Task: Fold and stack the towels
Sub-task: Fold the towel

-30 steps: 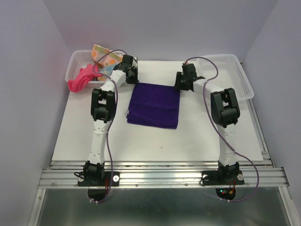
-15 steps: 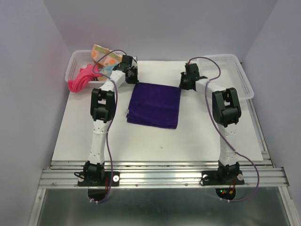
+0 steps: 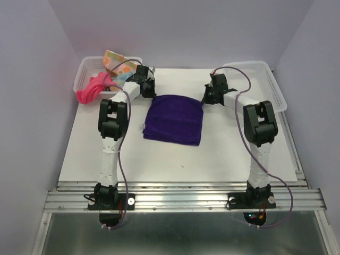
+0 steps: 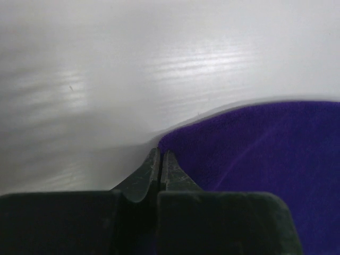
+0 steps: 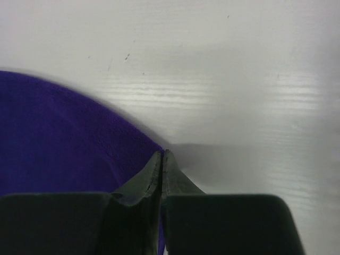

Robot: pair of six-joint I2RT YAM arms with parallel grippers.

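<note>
Pinch at both far corners of the dark purple towel (image 3: 173, 118), spread flat on the table (image 3: 239, 154) between the arms. Left gripper (image 4: 160, 158): fingers pressed together on the far-left corner. Right gripper (image 5: 162, 155): likewise clamped on the far-right corner, cloth thin enough to leave no visible gap. Taken at matching corners, probably to carry the far edge evenly toward the near one for a fold. Pink towel (image 3: 90, 91) and patterned towel (image 3: 118, 61) at the left basket (image 3: 82, 74), close together, likely next.
</note>
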